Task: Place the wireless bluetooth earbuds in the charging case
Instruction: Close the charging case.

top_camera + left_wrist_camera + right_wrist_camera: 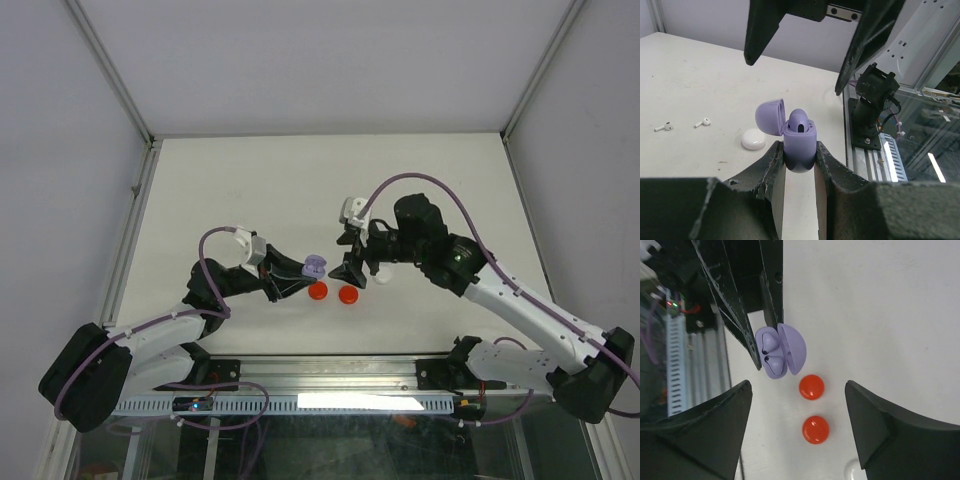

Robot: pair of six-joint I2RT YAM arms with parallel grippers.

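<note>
Your left hand (pixel 799 150) is clamped on the lower shell of the lilac charging case (pixel 800 140), one finger pressed to each side. This leaves the hinged lid (pixel 769 117) free to hang open and the mouth facing up and unobstructed. The case seems to be held well above the surface, offered toward your other arm. In its wells sit the lilac earbuds (pixel 769 344). From the right wrist view both look seated, though I can't tell whether they are pressed fully home. Your right hand (pixel 350 271) hovers just above the case, fingers spread wide with nothing between them. That suggests this pair's insertion is at or near its end, and closing the lid is likely what remains. Beyond the case, two red discs (pixel 811 387) lie on the surface below it, with a white disc (pixel 753 140) near them. Two white earbuds (pixel 664 127) lie loose on their sides, well apart from the case and a little apart from each other, where neither hand touches them. The surface (pixel 300 170) is pale and matte, with a few faint specks. Plain white walls (pixel 330 60) enclose it behind slim metal posts, and an aluminium rail (pixel 330 372) runs along the near edge where both arms are bolted.
</note>
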